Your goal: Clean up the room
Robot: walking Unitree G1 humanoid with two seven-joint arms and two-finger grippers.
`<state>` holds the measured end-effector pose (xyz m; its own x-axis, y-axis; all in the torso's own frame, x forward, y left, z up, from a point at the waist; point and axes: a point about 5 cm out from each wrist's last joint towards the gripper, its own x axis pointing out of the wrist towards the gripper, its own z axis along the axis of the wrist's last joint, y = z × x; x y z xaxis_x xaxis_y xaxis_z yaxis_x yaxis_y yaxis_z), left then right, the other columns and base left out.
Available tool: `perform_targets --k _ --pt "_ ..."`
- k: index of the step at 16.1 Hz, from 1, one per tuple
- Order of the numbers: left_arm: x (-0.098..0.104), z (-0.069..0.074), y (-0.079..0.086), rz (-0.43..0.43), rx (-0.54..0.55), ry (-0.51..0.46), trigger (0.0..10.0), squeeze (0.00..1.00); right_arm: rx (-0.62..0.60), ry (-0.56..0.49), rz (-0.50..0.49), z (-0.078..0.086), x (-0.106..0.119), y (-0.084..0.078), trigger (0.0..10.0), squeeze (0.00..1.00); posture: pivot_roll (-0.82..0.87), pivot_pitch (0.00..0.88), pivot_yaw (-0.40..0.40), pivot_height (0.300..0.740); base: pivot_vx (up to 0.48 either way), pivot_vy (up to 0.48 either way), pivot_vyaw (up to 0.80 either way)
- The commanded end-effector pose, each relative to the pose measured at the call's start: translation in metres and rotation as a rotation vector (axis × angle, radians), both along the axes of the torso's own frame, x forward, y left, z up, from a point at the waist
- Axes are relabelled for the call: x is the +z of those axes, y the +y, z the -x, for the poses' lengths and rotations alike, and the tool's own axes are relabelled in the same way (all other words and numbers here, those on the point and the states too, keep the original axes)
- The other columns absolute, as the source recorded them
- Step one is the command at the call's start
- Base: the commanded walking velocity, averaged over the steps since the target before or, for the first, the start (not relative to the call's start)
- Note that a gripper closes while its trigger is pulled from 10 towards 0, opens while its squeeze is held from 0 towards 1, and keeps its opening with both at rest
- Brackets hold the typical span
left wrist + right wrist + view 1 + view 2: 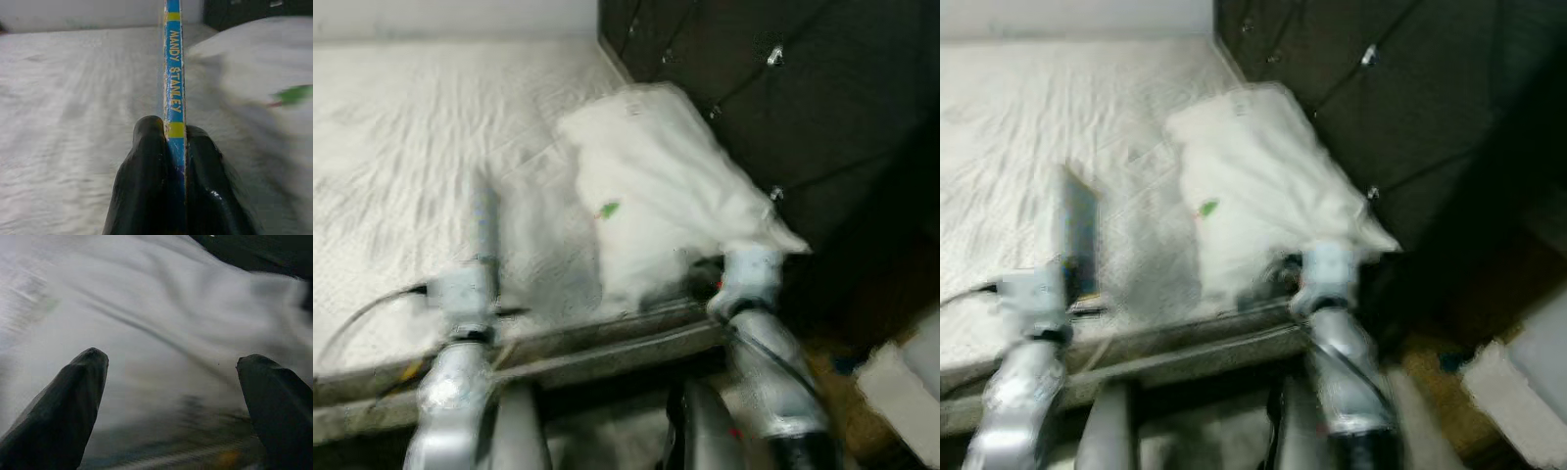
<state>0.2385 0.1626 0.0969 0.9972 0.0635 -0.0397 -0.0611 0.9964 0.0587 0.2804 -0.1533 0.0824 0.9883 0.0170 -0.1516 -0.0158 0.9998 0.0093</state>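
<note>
Left gripper (175, 147): fingers clamped on a thin book (173, 73), held upright, blue-and-yellow spine reading MANDY STANLEY.
Right gripper (171, 367): jaws spread wide, empty.
Pillow (656, 186): white, rumpled, just beyond the right fingertips, on the bed (401, 147).

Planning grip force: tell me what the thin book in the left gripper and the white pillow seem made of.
Book: looks like printed card or paper, its blue and yellow spine scuffed at the edges, clamped in the left gripper. Pillow: seemingly soft white fabric, creased and sagging; blur hides the weave. The open right gripper faces it.
</note>
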Motion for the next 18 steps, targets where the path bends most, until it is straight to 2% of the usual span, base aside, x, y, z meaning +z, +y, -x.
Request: perform_targets --k 1,3,5,7,9,11,12,16,17,18 --pt "0.007 0.0 0.01 -0.027 0.025 -0.032 10.0 0.0 0.04 -0.021 -0.029 -0.004 0.006 0.015 10.0 0.0 0.08 0.022 -0.047 0.545 0.0 0.0 0.0" --pt "0.007 -0.002 0.01 -0.019 0.029 -0.028 10.0 0.0 0.042 -0.024 -0.03 -0.003 0.007 0.015 10.0 0.0 0.08 0.021 -0.046 0.545 0.0 0.0 0.0" --pt "0.011 -0.011 0.01 0.035 0.057 -0.024 10.0 0.0 0.043 -0.028 -0.036 -0.003 0.007 0.015 10.0 0.0 0.08 0.019 -0.047 0.525 0.0 0.0 0.0" --pt "0.02 -0.027 -0.002 0.233 0.071 -0.038 10.0 0.0 0.038 -0.012 -0.038 -0.002 0.004 0.013 10.0 0.0 0.08 0.015 -0.055 0.505 0.0 0.0 0.0" --pt "0.023 -0.035 -0.013 0.35 0.058 -0.024 10.0 0.0 0.044 -0.006 -0.039 -0.002 0.003 0.013 10.0 0.0 0.07 0.013 -0.059 0.505 0.0 0.0 0.0" --pt "0.022 -0.045 -0.033 0.485 -0.007 0.052 10.0 0.0 0.051 -0.009 -0.029 -0.001 0.003 0.014 10.0 0.0 0.07 0.014 -0.062 0.505 0.0 0.0 0.0" --pt "0.02 -0.051 -0.042 0.546 -0.032 0.124 10.0 0.0 0.05 -0.008 -0.028 0.0 0.003 0.013 10.0 0.0 0.06 0.015 -0.062 0.505 0.0 0.0 0.0" --pt "0.014 -0.06 -0.047 0.569 -0.062 0.225 10.0 0.0 0.048 -0.004 -0.029 -0.001 0.003 0.012 10.0 0.0 0.06 0.01 -0.064 0.505 0.0 0.0 0.0" --pt "0.011 -0.065 -0.049 0.597 -0.081 0.283 10.0 0.0 0.049 -0.004 -0.027 -0.001 0.003 0.012 10.0 0.0 0.05 0.008 -0.065 0.505 0.0 0.0 0.0" --pt "0.015 -0.07 -0.05 0.63 -0.096 0.282 10.0 0.0 0.048 -0.003 -0.027 -0.001 0.003 0.012 10.0 0.0 0.05 0.008 -0.065 0.505 0.0 0.0 0.0"
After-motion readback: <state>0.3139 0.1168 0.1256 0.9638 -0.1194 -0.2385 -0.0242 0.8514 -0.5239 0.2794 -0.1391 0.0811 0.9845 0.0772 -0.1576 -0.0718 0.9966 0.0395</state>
